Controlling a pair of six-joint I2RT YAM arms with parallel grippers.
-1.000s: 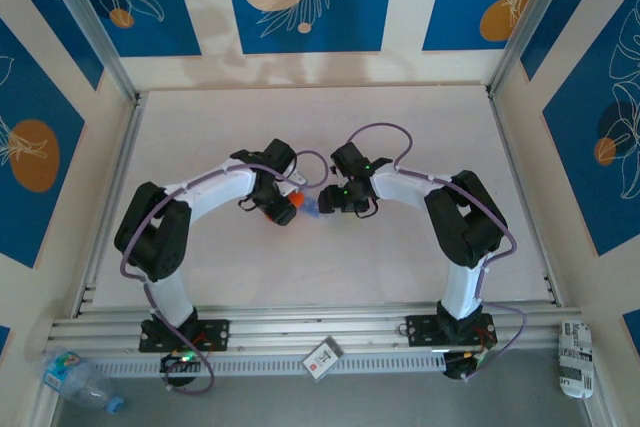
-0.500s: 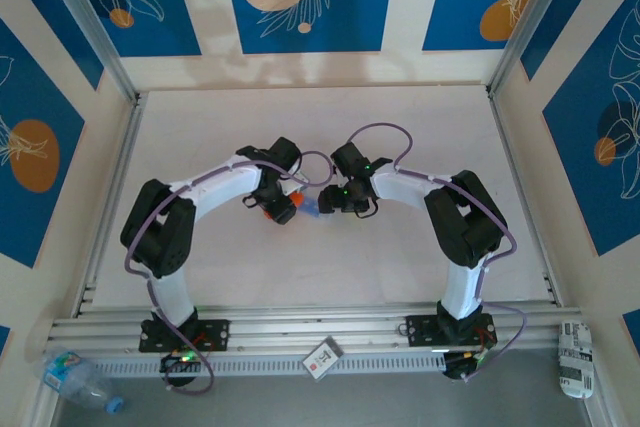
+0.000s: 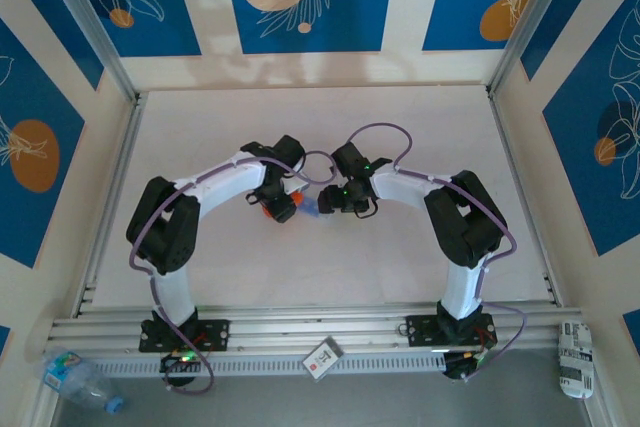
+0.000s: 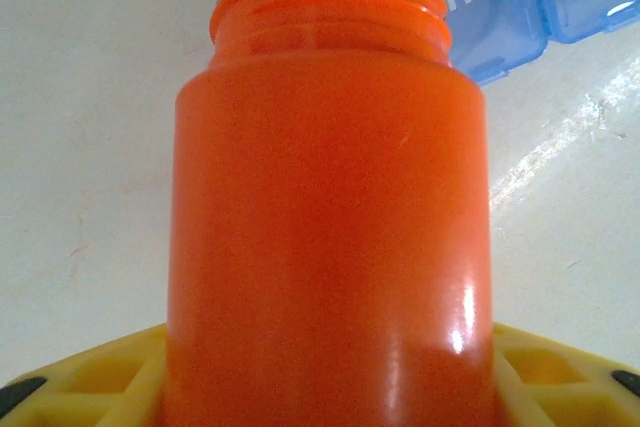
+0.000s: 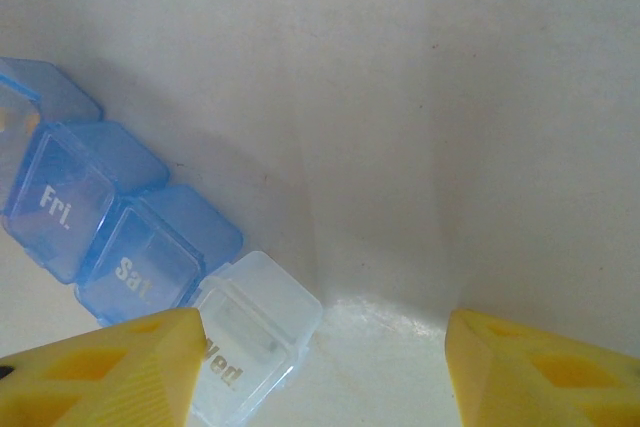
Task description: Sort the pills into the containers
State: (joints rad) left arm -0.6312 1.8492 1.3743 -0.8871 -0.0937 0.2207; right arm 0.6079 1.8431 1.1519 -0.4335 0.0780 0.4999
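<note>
Here, blue pill box (image 5: pixel 100 217): we see it lying flat on the tabletop (image 5: pixel 450 97), near the middle, between the two grippers.
Lids: we can read "Fri" and "Sat" on two blue lids side by side. Next in the row is a clear white lid (image 5: pixel 255 332) that says "Wed".
Pills: we cannot tell if any are inside the box.
Orange bottle (image 4: pixel 330 227): its top end points at the pill box and sits very near the "Fri" lid. We cannot tell if the two touch.
Left gripper (image 3: pixel 277 199): its yellow fingers (image 4: pixel 90 377) are clenched on the orange bottle, one on each side of it.
Right gripper (image 5: pixel 325 357): its yellow fingers (image 5: pixel 110 367) are spread wide and grasp nothing. One finger partly hides the "Wed" lid, and we see no bare tabletop between the two.
Arms: from above, we see both arms bend in toward the middle of the tabletop. The two grippers are close together there, with the box and the bottle's top end between them.
</note>
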